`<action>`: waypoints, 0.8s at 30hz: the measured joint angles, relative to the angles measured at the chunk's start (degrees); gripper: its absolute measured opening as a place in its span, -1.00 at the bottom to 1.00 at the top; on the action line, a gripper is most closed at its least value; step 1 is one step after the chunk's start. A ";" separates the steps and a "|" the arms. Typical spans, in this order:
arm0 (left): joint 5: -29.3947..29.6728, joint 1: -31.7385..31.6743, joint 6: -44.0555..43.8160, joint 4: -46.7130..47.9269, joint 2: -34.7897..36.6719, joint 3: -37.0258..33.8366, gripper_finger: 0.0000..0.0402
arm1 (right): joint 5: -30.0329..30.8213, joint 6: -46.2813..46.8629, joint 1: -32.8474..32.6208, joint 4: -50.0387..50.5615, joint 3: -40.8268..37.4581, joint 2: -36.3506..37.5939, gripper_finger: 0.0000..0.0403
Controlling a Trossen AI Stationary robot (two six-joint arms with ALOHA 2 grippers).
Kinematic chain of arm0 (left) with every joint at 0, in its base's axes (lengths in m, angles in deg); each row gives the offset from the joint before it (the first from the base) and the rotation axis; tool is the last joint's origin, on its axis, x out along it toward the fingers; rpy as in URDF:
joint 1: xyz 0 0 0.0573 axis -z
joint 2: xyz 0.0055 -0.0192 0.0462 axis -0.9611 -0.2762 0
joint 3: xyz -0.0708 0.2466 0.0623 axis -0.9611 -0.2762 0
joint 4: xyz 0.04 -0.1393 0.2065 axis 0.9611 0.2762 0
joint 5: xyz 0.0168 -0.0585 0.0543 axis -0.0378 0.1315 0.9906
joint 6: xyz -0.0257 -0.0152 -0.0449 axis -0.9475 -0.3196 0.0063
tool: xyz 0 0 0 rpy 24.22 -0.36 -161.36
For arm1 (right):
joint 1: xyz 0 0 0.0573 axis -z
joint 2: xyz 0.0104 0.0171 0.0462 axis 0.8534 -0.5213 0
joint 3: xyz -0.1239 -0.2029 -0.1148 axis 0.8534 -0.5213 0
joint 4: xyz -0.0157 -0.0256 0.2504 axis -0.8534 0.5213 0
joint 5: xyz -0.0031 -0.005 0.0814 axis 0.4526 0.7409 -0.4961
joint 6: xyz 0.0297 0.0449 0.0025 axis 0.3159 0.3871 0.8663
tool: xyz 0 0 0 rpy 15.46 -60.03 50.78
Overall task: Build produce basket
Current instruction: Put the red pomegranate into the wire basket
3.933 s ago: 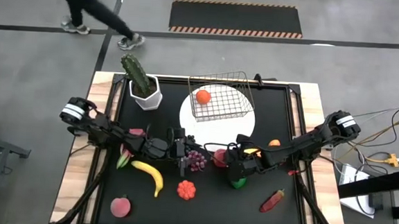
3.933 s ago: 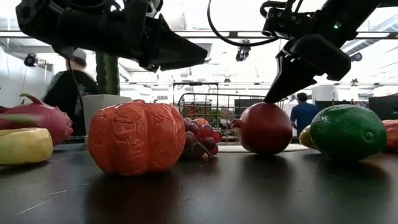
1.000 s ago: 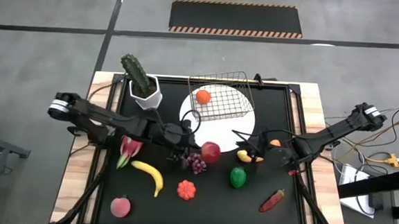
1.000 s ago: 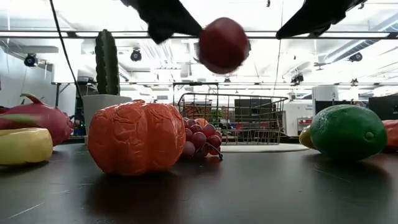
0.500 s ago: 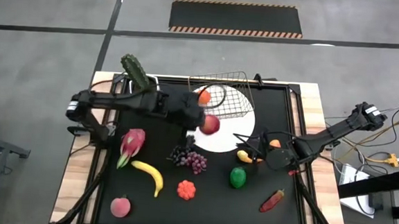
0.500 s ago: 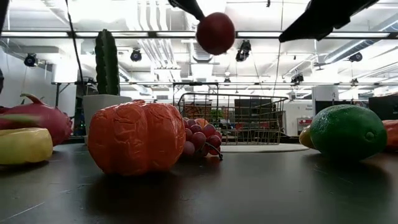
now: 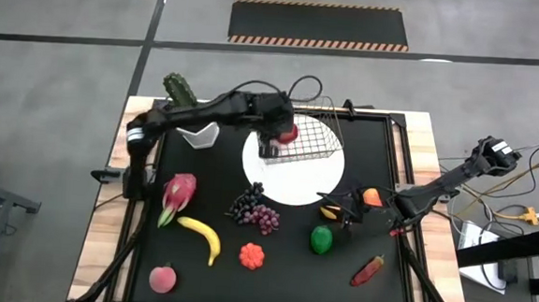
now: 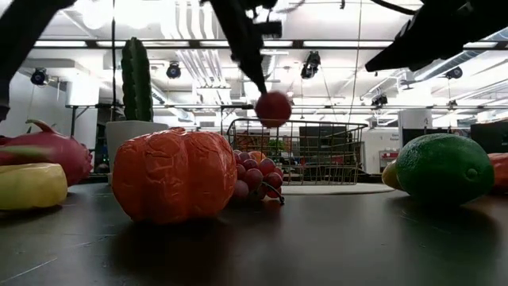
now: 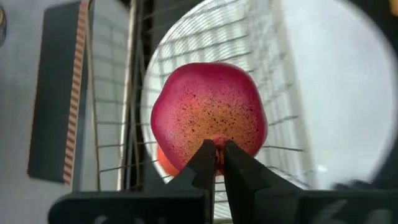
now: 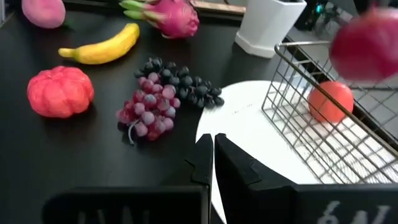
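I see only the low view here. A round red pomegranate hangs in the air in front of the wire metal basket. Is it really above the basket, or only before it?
Observer: It is above it. Seen from overhead, the left gripper, shut on the round red pomegranate, holds it over the left part of the wire metal basket, inside the rim.
Operator: Is the basket empty below the pomegranate?
Observer: No. One orange ball already lies on the basket's floor, almost under the pomegranate.
Operator: Where is the other arm?
Observer: The right gripper is shut and holds nothing. It hovers beside the right edge of the white round plate on which the basket stands.
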 joint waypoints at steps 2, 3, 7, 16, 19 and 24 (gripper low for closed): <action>0.02 -1.96 0.04 -1.15 -1.64 -0.04 -1.00 | -0.01 -0.60 0.00 -1.67 -0.65 0.00 -0.96; 0.02 -2.82 0.10 -1.32 -2.47 -0.06 -1.00 | 0.01 -0.82 0.00 -1.97 -0.86 0.02 -0.96; 0.01 -5.35 0.15 -3.25 -5.50 -0.13 -1.00 | 0.01 -1.08 0.02 -2.66 -1.09 0.02 -0.96; -0.21 -6.19 1.46 -10.69 -8.16 -0.63 -1.00 | 0.01 -0.70 0.02 -2.80 -1.11 0.02 -0.96; -0.24 -6.22 1.46 -13.36 -8.16 -1.29 -1.00 | -0.01 -0.61 0.02 -2.80 -1.13 0.02 -0.96; -0.79 -6.71 1.53 -16.40 -8.22 -2.67 -1.00 | -0.01 -0.54 0.02 -2.80 -1.13 0.02 -0.96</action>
